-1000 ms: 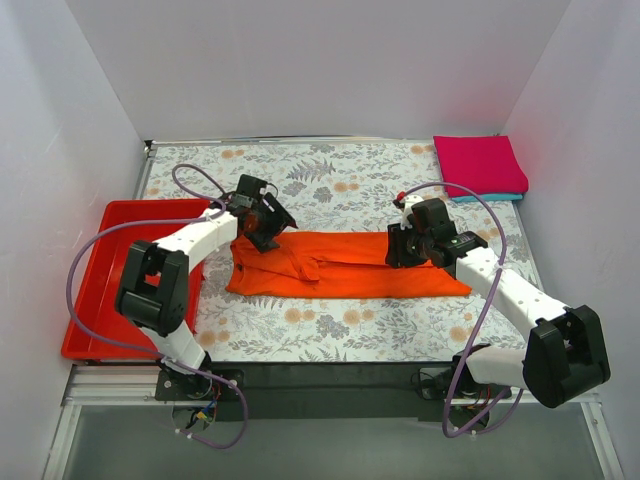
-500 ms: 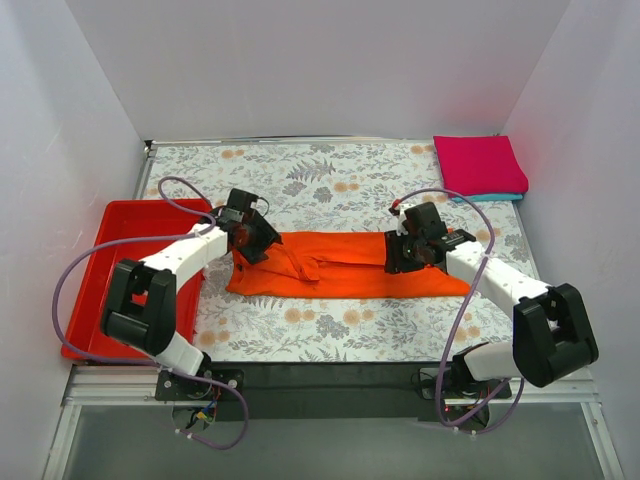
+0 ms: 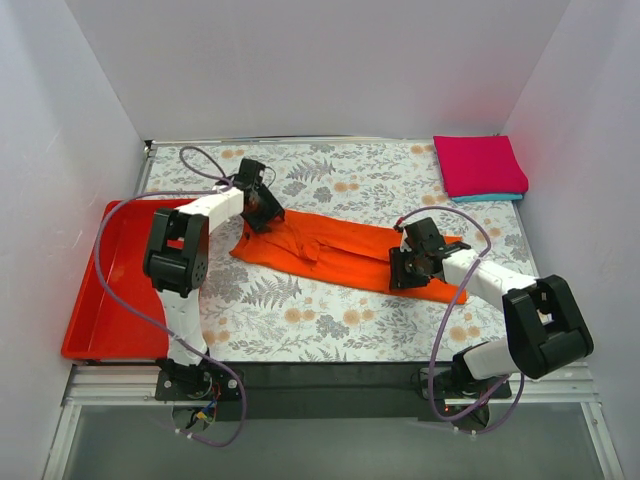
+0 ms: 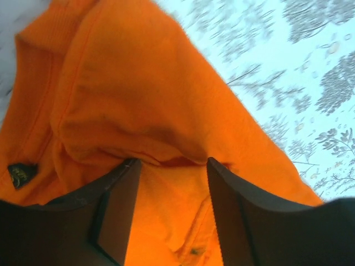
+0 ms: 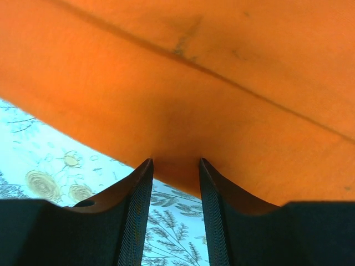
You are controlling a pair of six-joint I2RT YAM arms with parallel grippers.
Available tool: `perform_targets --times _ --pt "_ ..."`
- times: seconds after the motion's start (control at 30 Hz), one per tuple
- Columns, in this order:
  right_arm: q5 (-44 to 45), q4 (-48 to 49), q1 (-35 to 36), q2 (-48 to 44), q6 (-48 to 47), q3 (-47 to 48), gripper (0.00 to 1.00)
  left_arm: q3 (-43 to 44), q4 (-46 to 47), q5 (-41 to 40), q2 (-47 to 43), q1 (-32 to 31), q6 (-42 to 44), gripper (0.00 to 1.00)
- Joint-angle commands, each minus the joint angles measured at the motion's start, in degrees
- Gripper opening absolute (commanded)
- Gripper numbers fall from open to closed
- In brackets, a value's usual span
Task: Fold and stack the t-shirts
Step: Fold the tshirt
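Observation:
The bright orange t-shirt (image 3: 330,250) lies folded into a long strip, slanting from far left to near right on the floral table (image 3: 300,320). My left gripper (image 3: 262,212) is at its left, collar end; in the left wrist view my left gripper (image 4: 173,163) has bunched orange cloth (image 4: 138,100) between its fingers. My right gripper (image 3: 410,268) presses part open on the strip's near edge towards the right end; in the right wrist view my right gripper (image 5: 176,162) has its tips apart on the cloth's edge (image 5: 222,72). The magenta-pink folded tee (image 3: 478,163) lies on the teal one (image 3: 497,197) at the far right corner.
A red plastic tray (image 3: 110,290) sits along the left edge of the table. White walls close in the left, back and right sides. Purple cables loop over both arms.
The orange strip has swung from level to slanted. My left gripper carried its end away from me and my right gripper drew its end nearer and a little left.

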Motion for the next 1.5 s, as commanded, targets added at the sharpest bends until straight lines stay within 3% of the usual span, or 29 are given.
perform_targets --times 0.0,0.1,0.33,0.47,0.67,0.8,1.03,1.2,1.47 --pt "-8.46 -2.82 2.76 3.29 1.52 -5.14 0.4 9.24 -2.0 -3.15 9.54 0.81 9.03 0.51" --pt "-14.44 -3.17 8.11 3.55 1.96 -4.27 0.4 20.93 -4.73 -4.64 18.32 0.89 13.43 0.53" --pt "-18.24 -5.55 20.61 11.19 3.1 5.13 0.41 43.89 -8.69 -7.37 33.54 2.21 19.85 0.59" --pt "-20.44 -6.24 23.87 15.94 1.7 10.76 0.42 48.49 -6.24 -7.02 36.28 3.35 21.01 0.61" --pt "-10.79 -14.41 24.05 11.39 -2.78 16.31 0.44 43.26 -1.68 -3.85 27.18 3.62 21.36 0.67" --pt "-3.67 -16.62 23.52 4.46 -3.23 12.89 0.53 34.91 0.54 -4.9 16.52 2.92 18.13 0.74" --pt "2.67 -16.44 19.39 -0.22 -3.14 6.99 0.52 23.11 -1.83 -11.32 4.73 -2.0 12.24 0.74" --pt "2.15 -14.86 16.4 0.92 -4.72 5.67 0.45 18.36 -2.27 -12.82 3.67 -5.43 8.62 0.67" --pt "-1.37 -15.04 16.05 5.4 -5.07 5.32 0.42 23.45 -5.79 -12.99 12.71 -6.4 7.56 0.6"
